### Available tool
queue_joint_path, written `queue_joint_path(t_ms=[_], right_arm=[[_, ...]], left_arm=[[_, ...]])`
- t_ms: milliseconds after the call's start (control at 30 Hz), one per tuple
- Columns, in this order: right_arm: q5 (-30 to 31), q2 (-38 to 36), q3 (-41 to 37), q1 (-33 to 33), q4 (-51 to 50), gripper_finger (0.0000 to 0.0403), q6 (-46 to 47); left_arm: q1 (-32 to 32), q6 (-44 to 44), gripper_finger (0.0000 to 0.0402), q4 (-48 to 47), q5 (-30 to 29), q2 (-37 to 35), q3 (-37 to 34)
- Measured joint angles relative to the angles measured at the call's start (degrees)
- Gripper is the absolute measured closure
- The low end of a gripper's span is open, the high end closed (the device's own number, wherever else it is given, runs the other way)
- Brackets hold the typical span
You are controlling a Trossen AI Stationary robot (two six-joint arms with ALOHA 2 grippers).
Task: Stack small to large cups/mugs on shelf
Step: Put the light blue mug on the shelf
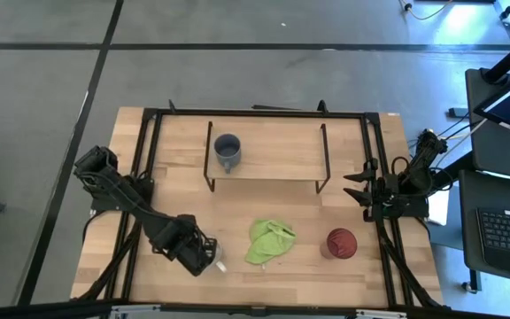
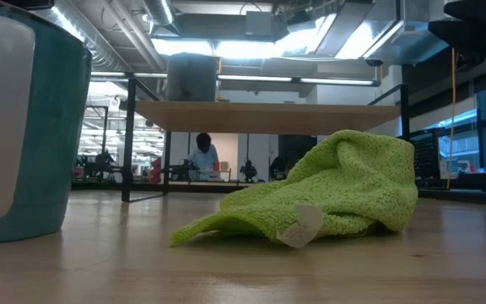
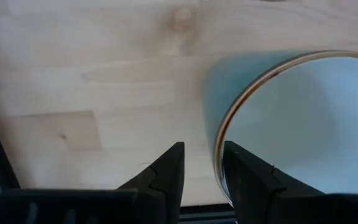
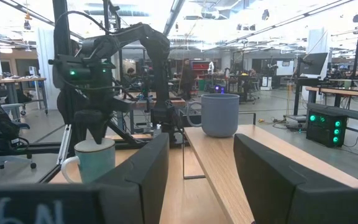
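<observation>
The pale mug (image 1: 219,262), pale teal outside and white inside, stands upright near the table's near left edge; it also shows in the low view (image 2: 24,127) and the right wrist view (image 4: 93,159). My left gripper (image 3: 202,163) points down over its rim, slightly open, one finger inside and one outside. The blue-grey mug (image 1: 227,151) stands on the left part of the shelf (image 1: 282,164). The dark red cup (image 1: 341,242) stands upright on the table at the near right. My right gripper (image 1: 359,190) waits open and empty at the table's right edge. My left gripper comes at the pale mug from above, pointing down. One finger (image 3: 247,183) is inside the mug by its rim (image 3: 219,149) and the other (image 3: 166,180) is outside, with bare table showing between it and the wall. Whether the inner finger touches the rim I cannot tell.
A lime-green cloth (image 1: 269,241) lies crumpled on the table between the pale mug and the red cup, in front of the shelf. A black frame (image 1: 149,159) runs around the table. The shelf board's middle and right parts are bare.
</observation>
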Motion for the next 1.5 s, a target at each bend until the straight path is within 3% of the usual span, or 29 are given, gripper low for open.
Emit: queue_joint_path(t_ms=[200,500,667,1100,1267,1500], right_arm=[[0.0,0.0,0.0,0.01,-0.01,0.0221,0.0],[0.0,0.0,0.0,0.0,-0.02,0.0221,0.02],[0.0,0.01,0.0,0.0,-0.02,0.0221,0.02],[0.0,0.0,0.0,0.0,-0.02,0.0221,0.02],[0.0,0.0,0.0,0.02,-0.04,0.0221,0.01],[0.0,0.01,0.0,0.02,-0.03,0.0221,0.02]], left_arm=[[0.8,0.55,0.0313,1.72,-0.6,0.14,0.0],[1.06,3.86,0.0389,1.14,-0.66,1.62,0.07],[2.21,11.28,0.0382,-2.44,-0.78,1.62,0.11],[8.42,47.13,0.0385,-3.44,-7.15,1.64,0.11],[9.44,50.56,0.0371,-2.72,-5.01,1.74,0.0],[8.31,47.76,0.0328,-2.86,-5.93,0.55,-0.2]])
